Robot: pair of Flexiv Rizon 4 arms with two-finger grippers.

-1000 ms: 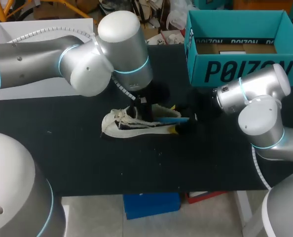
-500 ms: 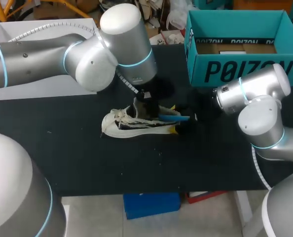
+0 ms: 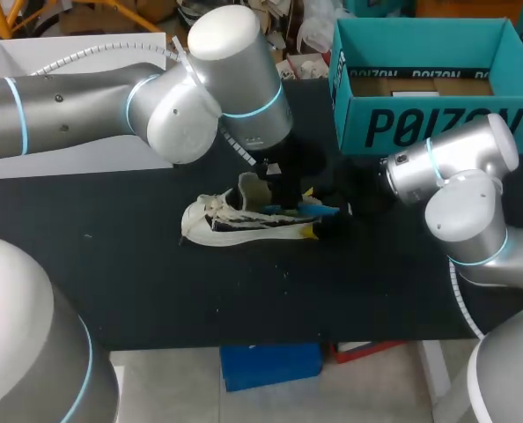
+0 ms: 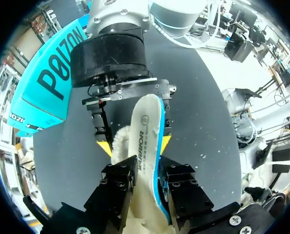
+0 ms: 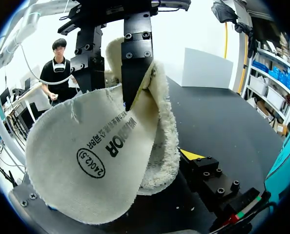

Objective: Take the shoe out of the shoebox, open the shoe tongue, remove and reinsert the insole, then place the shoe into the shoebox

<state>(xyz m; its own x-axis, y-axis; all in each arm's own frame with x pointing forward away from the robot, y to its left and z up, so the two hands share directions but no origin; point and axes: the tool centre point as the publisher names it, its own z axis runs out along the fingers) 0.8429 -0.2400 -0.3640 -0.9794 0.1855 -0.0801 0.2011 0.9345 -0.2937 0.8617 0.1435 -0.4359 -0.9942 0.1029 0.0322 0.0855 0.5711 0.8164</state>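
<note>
A white shoe (image 3: 231, 222) lies on the black table (image 3: 138, 282), toe to the left. My right gripper (image 3: 313, 211) stands at its heel, one yellow tip on each side of the fleece collar (image 4: 119, 146), shut on the shoe. The cream insole (image 4: 146, 141) with a blue edge sticks up out of the shoe's opening. My left gripper (image 4: 145, 168) comes down from above and is shut on the insole (image 5: 86, 156), one black finger (image 5: 135, 58) on each face. The teal shoebox (image 3: 429, 123) stands open at the back right, with no shoe in it.
A white board (image 3: 77, 97) lies at the table's back left under my left arm. The shoebox (image 4: 47, 83) is close behind my right arm. Bare black tabletop stretches in front of the shoe towards the near edge.
My left arm has shifted to the right along the shoe towards the heel, and its fingers have drawn closer together on the insole. The right arm and the shoe have stayed put.
</note>
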